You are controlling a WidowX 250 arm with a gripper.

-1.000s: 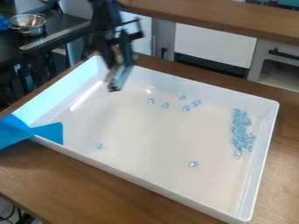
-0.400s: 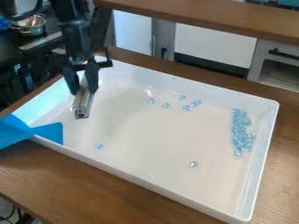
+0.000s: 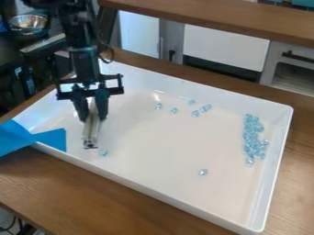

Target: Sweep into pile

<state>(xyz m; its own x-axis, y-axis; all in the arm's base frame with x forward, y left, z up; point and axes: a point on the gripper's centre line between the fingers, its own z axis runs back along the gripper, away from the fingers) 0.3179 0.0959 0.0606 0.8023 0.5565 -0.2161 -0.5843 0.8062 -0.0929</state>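
Mostly, the wide white tray (image 3: 277,165) fills the middle of the frame, lying aslant on the wooden tabletop (image 3: 92,202), and small clear-blue beads are scattered inside it. The bulk of them sit in a long, narrow cluster (image 3: 253,137) at the right of the frame, near the tray's right wall. Toward the tray's upper middle is a loose group (image 3: 195,113) of a few beads, some touching or almost touching and others set apart. One lone bead (image 3: 203,172) lies lower, right of the frame's centre, and another bead (image 3: 103,153) lies at left, just beside the lower end of a pale bar (image 3: 90,131). That bar is pinched between the jaws of the black gripper (image 3: 92,117), which hangs over the tray's left part; the bar slopes down toward the tray floor, though whether it touches the floor I cannot tell. Blue tape (image 3: 15,137) comes in from the left edge and laps over the tray's left corner. The black arm (image 3: 83,55) drops from the upper left, standing in front of part of the tray's far wall. Behind it, at upper left, is a metal bowl (image 3: 27,23); a wooden counter (image 3: 215,16) runs across the top, above a white cabinet front (image 3: 224,48).
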